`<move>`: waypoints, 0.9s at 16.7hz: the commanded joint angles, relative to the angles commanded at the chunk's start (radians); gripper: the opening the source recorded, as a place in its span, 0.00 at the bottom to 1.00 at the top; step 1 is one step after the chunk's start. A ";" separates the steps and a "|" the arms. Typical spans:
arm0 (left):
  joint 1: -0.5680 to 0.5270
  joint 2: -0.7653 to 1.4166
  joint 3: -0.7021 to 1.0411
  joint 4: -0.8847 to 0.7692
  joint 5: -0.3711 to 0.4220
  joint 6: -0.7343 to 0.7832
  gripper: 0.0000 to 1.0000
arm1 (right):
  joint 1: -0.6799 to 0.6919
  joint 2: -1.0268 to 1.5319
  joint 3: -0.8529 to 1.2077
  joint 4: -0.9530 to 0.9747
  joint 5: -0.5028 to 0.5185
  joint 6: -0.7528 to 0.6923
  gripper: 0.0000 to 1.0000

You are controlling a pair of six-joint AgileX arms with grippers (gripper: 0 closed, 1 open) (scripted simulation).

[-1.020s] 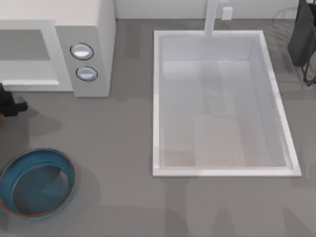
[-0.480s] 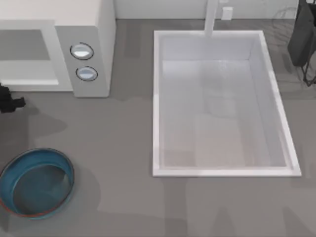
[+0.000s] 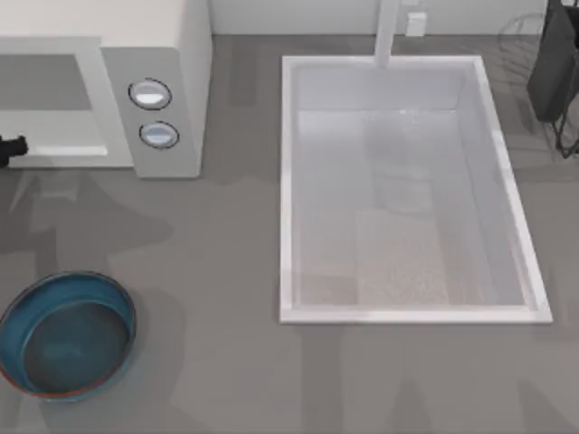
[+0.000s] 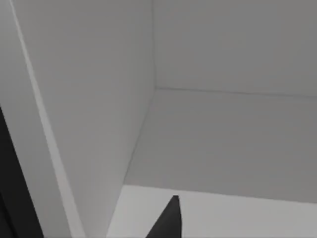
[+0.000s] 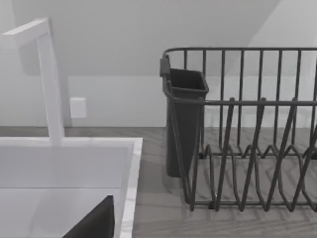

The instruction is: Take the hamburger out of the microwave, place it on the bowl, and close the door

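The white microwave (image 3: 154, 54) stands at the table's back left, its grey cavity (image 3: 45, 81) open toward the front. My left gripper (image 3: 9, 147) is a dark shape at the far left edge, right at the cavity's lower front lip. The left wrist view looks into the cavity's bare grey floor (image 4: 223, 139) and side wall. The hamburger is out of view, and so is the door. The blue bowl (image 3: 68, 334) sits at the front left with nothing in it. My right arm (image 3: 554, 63) is parked out of the top view.
A large white sink basin (image 3: 407, 312) with a white tap (image 3: 387, 32) fills the middle right. A dark wire dish rack (image 5: 247, 148) with a cutlery holder (image 5: 183, 124) stands behind the right arm. Two round knobs (image 3: 149, 93) face the front on the microwave's panel.
My left gripper has moved from the table in front of the microwave back toward its opening and further off the left edge. The right arm has not moved.
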 joint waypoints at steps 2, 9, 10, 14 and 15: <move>0.000 -0.060 0.000 -0.064 -0.001 0.000 0.00 | 0.000 0.000 0.000 0.000 0.000 0.000 1.00; 0.000 -0.106 -0.002 -0.115 -0.002 0.002 0.00 | 0.000 0.000 0.000 0.000 0.000 0.000 1.00; 0.000 -0.106 -0.002 -0.115 -0.002 0.002 0.00 | 0.000 0.000 0.000 0.000 0.000 0.000 1.00; -0.052 -0.091 0.063 -0.213 -0.067 -0.097 0.00 | 0.000 0.000 0.000 0.000 0.000 0.000 1.00; -0.077 -0.083 0.094 -0.262 -0.098 -0.147 0.00 | 0.000 0.000 0.000 0.000 0.000 0.000 1.00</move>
